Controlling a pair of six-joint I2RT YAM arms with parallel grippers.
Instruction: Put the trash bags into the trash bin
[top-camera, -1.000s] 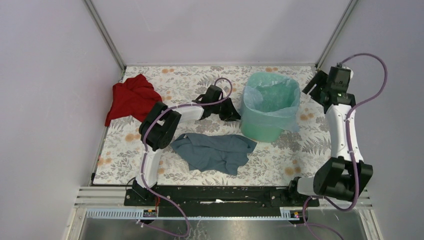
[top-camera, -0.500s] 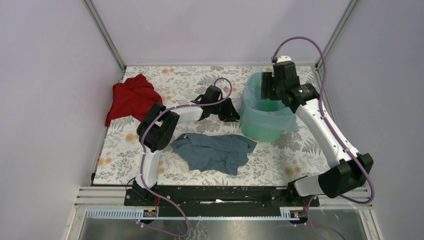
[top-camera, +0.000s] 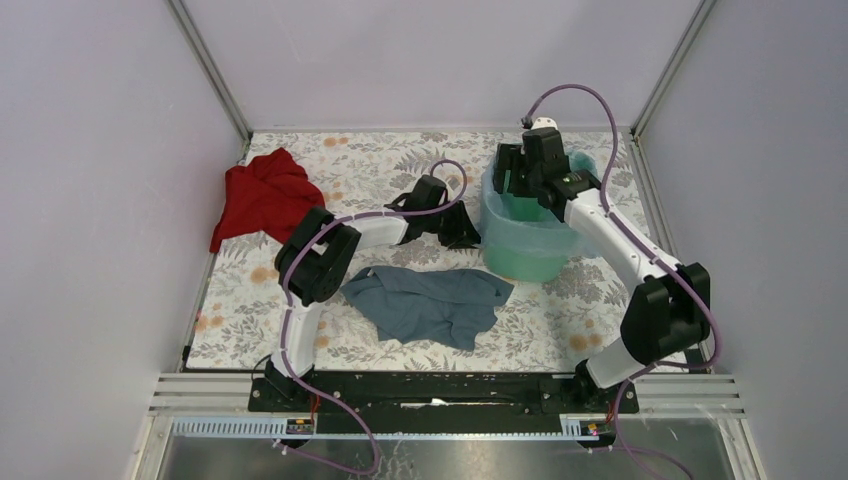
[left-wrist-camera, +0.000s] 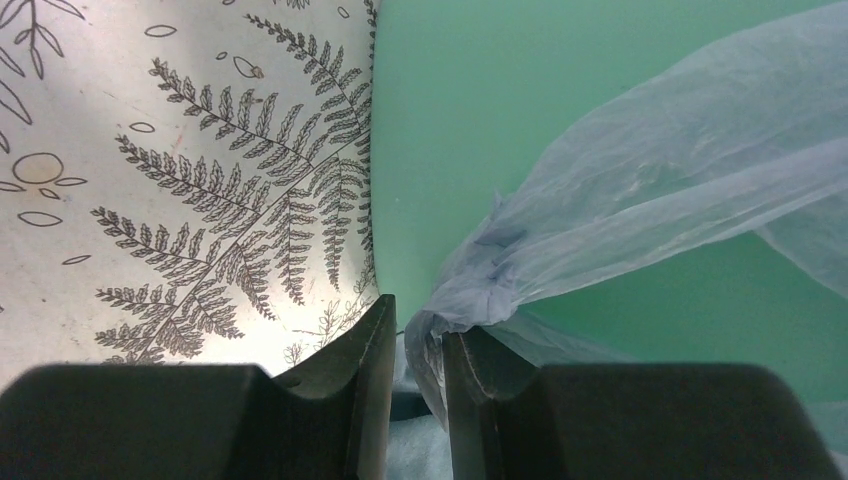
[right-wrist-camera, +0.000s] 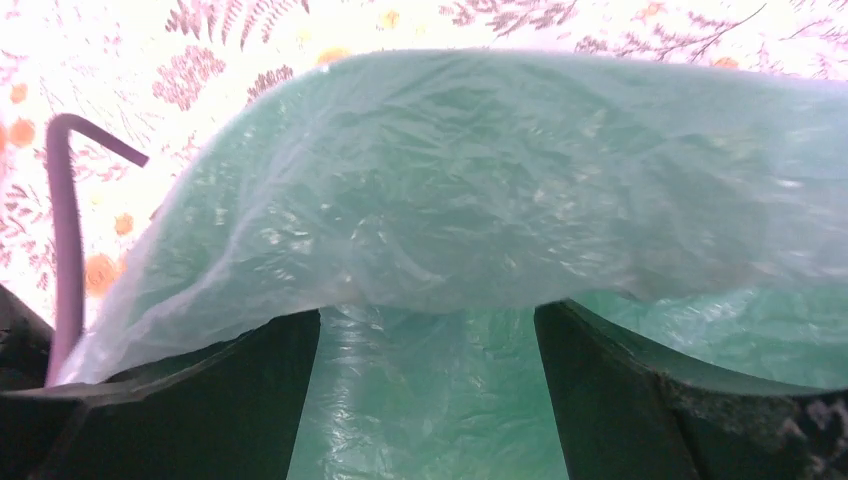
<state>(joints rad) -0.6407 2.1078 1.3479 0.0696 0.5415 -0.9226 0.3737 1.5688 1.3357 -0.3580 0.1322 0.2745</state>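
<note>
The mint-green trash bin (top-camera: 520, 258) stands upright at the back right of the table. The pale-blue trash bag (top-camera: 578, 240) lines it and drapes over its rim. My left gripper (top-camera: 462, 230) is at the bin's left side, shut on a bunched corner of the bag (left-wrist-camera: 650, 170) against the bin's wall (left-wrist-camera: 480, 100). My right gripper (top-camera: 508, 182) is open over the bin's mouth at its back-left rim. In the right wrist view its fingers (right-wrist-camera: 200, 400) stand wide apart, with bag film (right-wrist-camera: 480, 200) across them.
A red cloth (top-camera: 262, 195) lies at the back left. A grey-blue cloth (top-camera: 430, 303) lies in front of the bin, near the middle. The left arm's purple cable (right-wrist-camera: 65, 220) loops beside the bin. Walls close in the left, back and right.
My right arm has swung from the far right corner to over the bin and come down at its mouth. The left gripper has not moved.
</note>
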